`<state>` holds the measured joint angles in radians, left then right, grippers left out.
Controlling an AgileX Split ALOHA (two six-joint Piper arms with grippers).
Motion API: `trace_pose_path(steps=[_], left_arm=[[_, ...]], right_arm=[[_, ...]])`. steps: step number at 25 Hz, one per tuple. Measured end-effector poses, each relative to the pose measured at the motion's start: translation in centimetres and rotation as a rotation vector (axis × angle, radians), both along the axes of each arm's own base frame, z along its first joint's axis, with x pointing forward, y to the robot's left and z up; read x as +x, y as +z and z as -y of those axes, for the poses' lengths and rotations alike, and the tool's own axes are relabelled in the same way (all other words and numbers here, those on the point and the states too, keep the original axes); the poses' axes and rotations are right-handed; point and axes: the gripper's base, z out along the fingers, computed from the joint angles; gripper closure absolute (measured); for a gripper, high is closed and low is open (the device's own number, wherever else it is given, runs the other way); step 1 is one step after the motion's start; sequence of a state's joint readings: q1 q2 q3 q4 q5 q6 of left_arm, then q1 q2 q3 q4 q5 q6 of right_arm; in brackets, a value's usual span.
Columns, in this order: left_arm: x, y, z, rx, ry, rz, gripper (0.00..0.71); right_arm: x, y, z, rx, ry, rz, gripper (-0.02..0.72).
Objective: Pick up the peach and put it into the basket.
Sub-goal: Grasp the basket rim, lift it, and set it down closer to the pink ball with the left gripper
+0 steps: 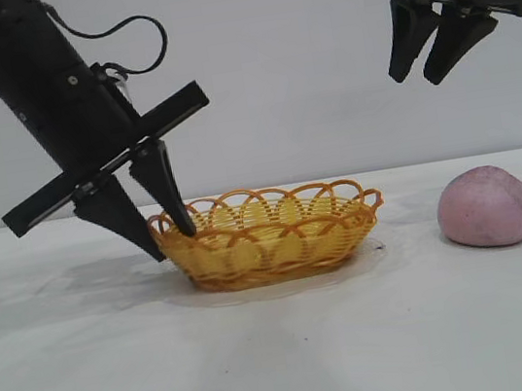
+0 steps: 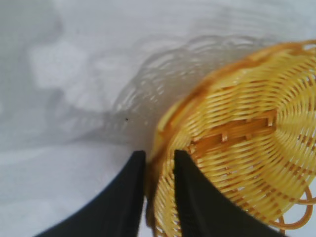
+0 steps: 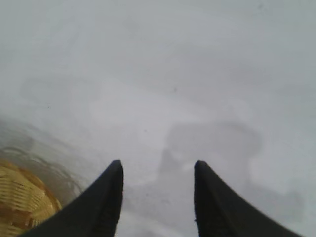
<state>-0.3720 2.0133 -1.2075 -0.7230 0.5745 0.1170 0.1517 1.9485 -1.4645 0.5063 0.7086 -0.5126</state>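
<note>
A: Where is the peach (image 1: pixel 487 207) seen?

B: It is seen on the table (image 1: pixel 284 349), well apart from the basket (image 1: pixel 267 237), out past the basket's right end in the exterior view. Nothing is touching it.

A: And the basket?

B: It is set on the table, and its left rim is straddled by the left gripper (image 1: pixel 171 238): one finger is placed inside the wall, the other outside. The fingers are set narrowly apart around the wicker; a firm pinch cannot be confirmed.

A: And the right gripper (image 1: pixel 428 62)?

B: It is held high above the table, up and to the right of the basket, with its fingers spread partway and nothing between them.
</note>
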Motion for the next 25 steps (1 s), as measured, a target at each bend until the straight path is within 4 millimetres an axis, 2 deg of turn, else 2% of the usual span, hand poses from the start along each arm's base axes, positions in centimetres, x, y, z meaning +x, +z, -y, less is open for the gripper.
trace_pose_path(steps=[4,9,10,15,19,22,25], left_arm=[[-0.4,0.0,0.1,0.000,-0.037,-0.041,0.241],[-0.3,1.9,0.1,0.061,-0.184,-0.041,0.246],[-0.2,2.9,0.0,0.076,-0.211,-0.020,0.205],[-0.1,8.7,-0.9,0.184,-0.327,0.127,0.220],[-0.8,11.9,-2.1,0.314,-0.411,0.174,0.220],[-1.1,13.2,-3.8,0.479,-0.430,0.191,0.220],[-1.0,13.6,-5.8,0.668,-0.383,0.171,0.220]], right_arm=[[0.0,0.0,0.0,0.000,0.002,-0.003,0.421],[-0.2,-0.1,-0.1,0.001,0.011,-0.023,0.421],[-0.3,-0.1,-0.1,0.002,0.014,-0.027,0.421],[-0.4,-0.2,-0.1,0.003,0.022,-0.044,0.421],[-0.5,-0.2,-0.1,0.003,0.029,-0.059,0.421],[-0.6,-0.2,-0.1,0.004,0.033,-0.067,0.421],[-0.6,-0.2,-0.2,0.004,0.034,-0.067,0.421]])
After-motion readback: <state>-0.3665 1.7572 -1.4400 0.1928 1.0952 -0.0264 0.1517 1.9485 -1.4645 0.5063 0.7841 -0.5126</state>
